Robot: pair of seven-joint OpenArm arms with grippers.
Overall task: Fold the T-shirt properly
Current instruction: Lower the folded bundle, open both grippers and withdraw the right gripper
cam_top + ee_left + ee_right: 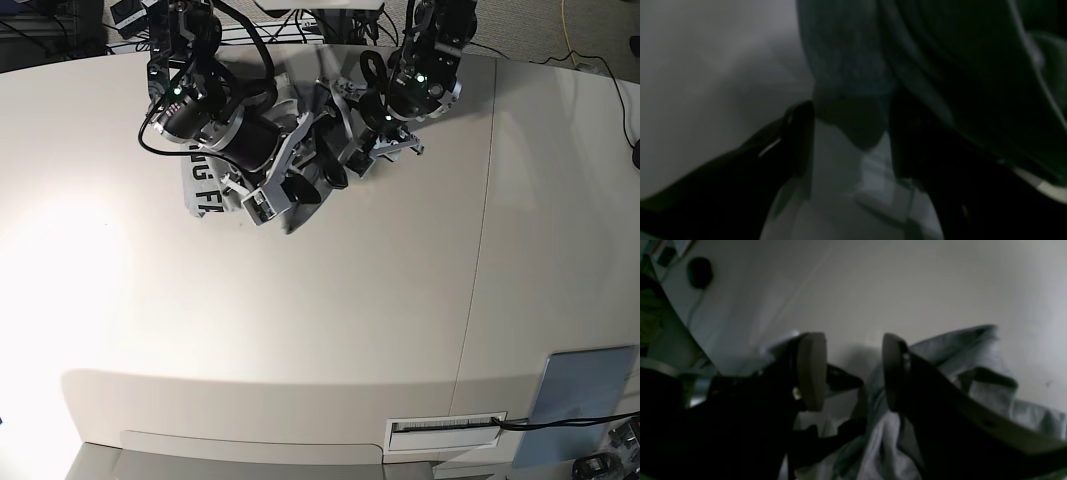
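Left of the landmark, the left gripper (378, 155), our right gripper (290, 205) — fingers wide apart, hold unclear. T-shirt (205, 185) bunched beneath and beside our right arm, lettering showing, left of that landmark. Our left fingers (800, 140) — well apart, grip on cloth unclear.

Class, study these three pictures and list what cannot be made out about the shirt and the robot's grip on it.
- Full lettering on the T-shirt: in the base view, the arm on that view's left covers the rest.
- The shirt's overall outline: in the base view, both arms hide much of it.
- Cloth details in the left wrist view: dark and blurred.
- Whether the right end effector touches cloth: fingers overlap the fabric behind.
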